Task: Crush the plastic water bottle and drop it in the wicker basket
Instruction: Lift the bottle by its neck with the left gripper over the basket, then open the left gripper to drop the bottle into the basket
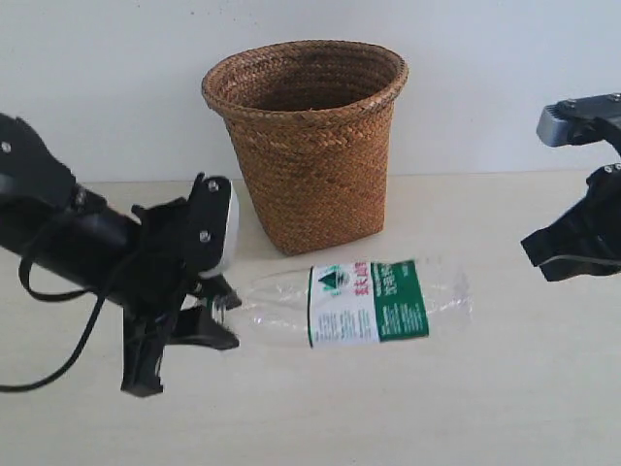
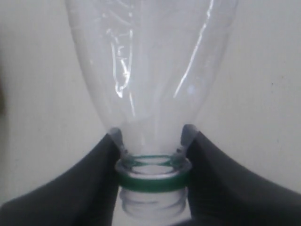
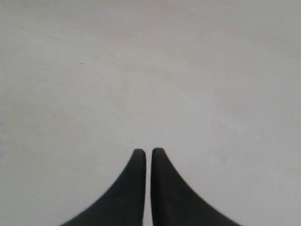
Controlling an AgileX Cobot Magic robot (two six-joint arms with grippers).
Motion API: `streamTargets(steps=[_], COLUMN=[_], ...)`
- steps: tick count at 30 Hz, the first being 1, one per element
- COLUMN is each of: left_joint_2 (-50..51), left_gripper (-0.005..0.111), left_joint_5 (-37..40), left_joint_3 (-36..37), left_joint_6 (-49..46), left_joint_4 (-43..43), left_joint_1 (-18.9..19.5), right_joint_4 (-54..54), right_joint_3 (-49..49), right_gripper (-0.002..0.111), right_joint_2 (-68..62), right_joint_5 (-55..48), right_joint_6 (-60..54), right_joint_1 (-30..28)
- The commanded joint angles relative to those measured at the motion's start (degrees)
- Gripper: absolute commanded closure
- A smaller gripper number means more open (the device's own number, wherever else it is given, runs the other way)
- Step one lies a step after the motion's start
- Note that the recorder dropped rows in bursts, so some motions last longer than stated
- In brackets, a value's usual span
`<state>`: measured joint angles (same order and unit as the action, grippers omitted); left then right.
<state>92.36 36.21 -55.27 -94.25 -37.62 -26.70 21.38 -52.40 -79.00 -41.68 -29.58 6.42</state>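
The plastic water bottle [image 1: 354, 302] hangs on its side above the table, clear with a white-and-green label, neck pointing left. My left gripper [image 1: 215, 309] is shut on its neck. In the left wrist view the bottle [image 2: 150, 70] fans out beyond the green cap ring [image 2: 151, 181], and the two black fingers [image 2: 84, 188] press on either side of the neck. The wicker basket [image 1: 307, 141] stands upright behind the bottle. My right gripper [image 1: 572, 248] hangs at the far right, apart from the bottle; the right gripper [image 3: 148, 151] is shut over bare table with nothing between its tips.
A black cable [image 1: 58, 291] loops off the left arm near the table's left edge. A pale wall rises behind the basket. The light wooden tabletop [image 1: 388, 408] stretches in front of the bottle.
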Motion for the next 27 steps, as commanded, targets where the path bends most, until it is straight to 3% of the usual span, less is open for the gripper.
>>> streamTargets(steps=[1, 2, 5, 6, 7, 10, 11, 12, 22, 24, 27], left_joint_2=[-2.5, -2.8, -2.1, -0.5, 0.9, 7.0, 8.9, 10.5, 11.6, 10.1, 7.8], left_gripper=[0.102, 0.102, 0.100, 0.093, 0.080, 0.027, 0.017, 0.013, 0.021, 0.028, 0.051], left_joint_5=[1.5, -1.1, -19.9, -26.8, -28.6, -28.9, -29.2, -30.1, -28.2, -25.6, -18.4], left_joint_3=[-9.0, -10.4, -14.0, -15.6, -17.2, -24.4, -26.5, -28.0, -30.0, -30.0, -30.0], left_joint_6=[7.2, 10.5, 18.4, 17.4, 15.6, 17.9, 19.8, 21.9, 21.8, 21.8, 21.9], left_joint_4=[0.7, 1.9, 5.7, 5.8, 6.2, 5.5, 5.5, 5.5, 7.2, 7.2, 10.2], left_joint_1=[0.3, 0.5, 0.4, 0.4, 0.4, 0.7, 0.9, 0.9, 0.9, 0.9, 1.0], right_joint_4=[1.3, 1.7, 2.9, 3.9, 4.3, 5.2, 5.3, 5.4, 6.7, 7.0, 10.2], right_joint_3=[2.1, 2.1, 2.1, 2.1, 2.1, 2.1, 2.1, 2.2, 5.7, 5.7, 5.7], right_gripper=[0.108, 0.108, 0.108, 0.108, 0.108, 0.108, 0.108, 0.108, 0.108, 0.108, 0.108], right_joint_2=[1.1, 1.1, 1.1, 1.1, 1.1, 1.1, 1.1, 1.1, 1.1, 1.1, 1.1], right_joint_5=[6.2, 6.7, 6.9, 6.9, 6.9, 6.8, 6.5, 6.0, 10.2, 11.2, 16.2], right_joint_6=[0.1, 0.1, -1.0, -1.6, -1.9, -2.3, -2.3, -2.3, -3.8, -3.9, -5.2], right_joint_1=[-0.7, -0.6, -0.6, -0.6, -0.6, -0.6, -0.6, -0.6, -0.6, -0.6, -0.6])
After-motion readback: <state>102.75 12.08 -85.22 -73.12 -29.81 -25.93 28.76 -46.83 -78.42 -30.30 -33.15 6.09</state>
